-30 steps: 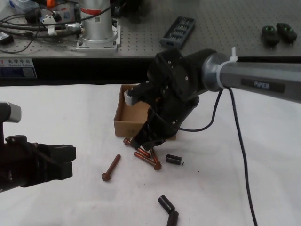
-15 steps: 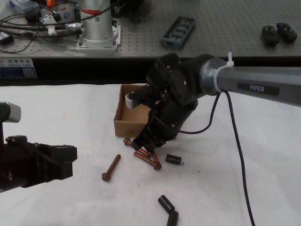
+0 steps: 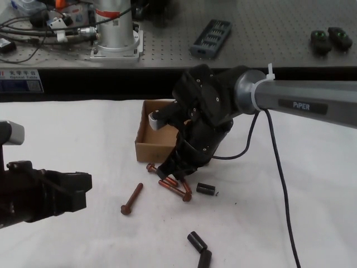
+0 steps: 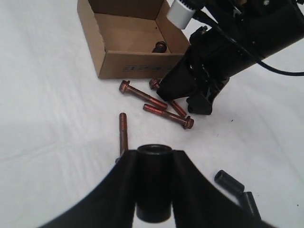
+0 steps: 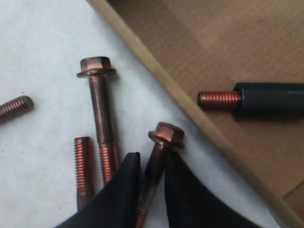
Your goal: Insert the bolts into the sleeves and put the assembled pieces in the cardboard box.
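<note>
My right gripper (image 3: 170, 172) points down at a cluster of copper bolts (image 3: 174, 187) just in front of the cardboard box (image 3: 146, 146). In the right wrist view its fingers (image 5: 121, 190) are part open around the shank of one bolt (image 5: 159, 147), which lies on the cloth with its head beside the box wall. An assembled bolt and sleeve (image 5: 266, 99) lies inside the box (image 5: 223, 42). My left gripper (image 4: 153, 190), low at the near left (image 3: 72, 192), is shut on an upright black sleeve (image 4: 153, 183).
A single bolt (image 3: 132, 199) lies left of the cluster. One loose sleeve (image 3: 206, 189) rests right of the bolts, and two more (image 3: 199, 248) lie near the front edge. The right arm's cable (image 3: 281, 184) hangs over the white cloth. A metal bench with gear stands behind.
The right arm has edged slightly lower over the bolts. The left arm and the loose parts have kept still.
</note>
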